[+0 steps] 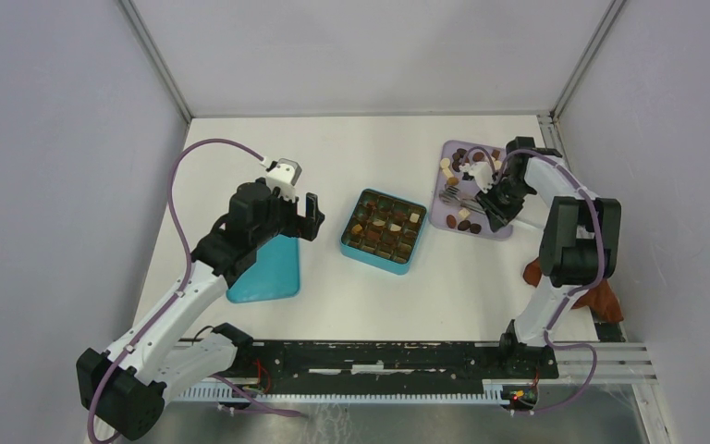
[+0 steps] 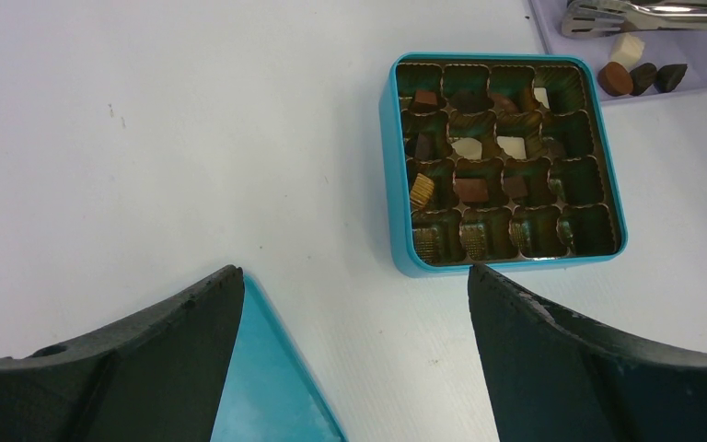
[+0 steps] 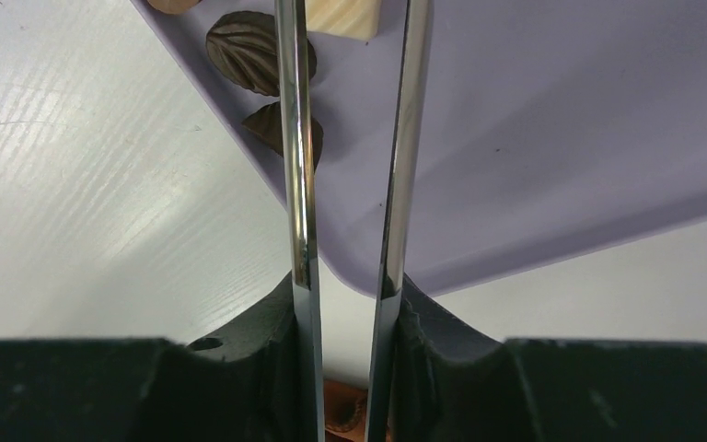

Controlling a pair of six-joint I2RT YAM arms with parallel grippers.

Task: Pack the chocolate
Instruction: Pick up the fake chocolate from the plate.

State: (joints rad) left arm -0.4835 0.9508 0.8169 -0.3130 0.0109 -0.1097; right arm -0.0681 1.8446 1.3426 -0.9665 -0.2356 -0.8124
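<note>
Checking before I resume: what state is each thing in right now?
Teal box: open, partly filled.
Lid: off, lying flat, apart from box.
Chocolate: some in cells, some loose on tray.
Tongs: gripped, arms apart, above tray.
Left hand: open, empty.
Right hand: shut on tongs.

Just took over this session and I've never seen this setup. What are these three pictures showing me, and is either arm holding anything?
Two robot arms, left and right, sit at the near edge of the table. The wide picture looks down from above; the other two come from wrist cameras. The left claw is open and empty, by a teal lid. The teal box, partly filled with chocolate, sits mid-table. The right claw grips metal tongs over a lavender tray of loose pieces. A reddish-brown cloth lies by the right arm.
</note>
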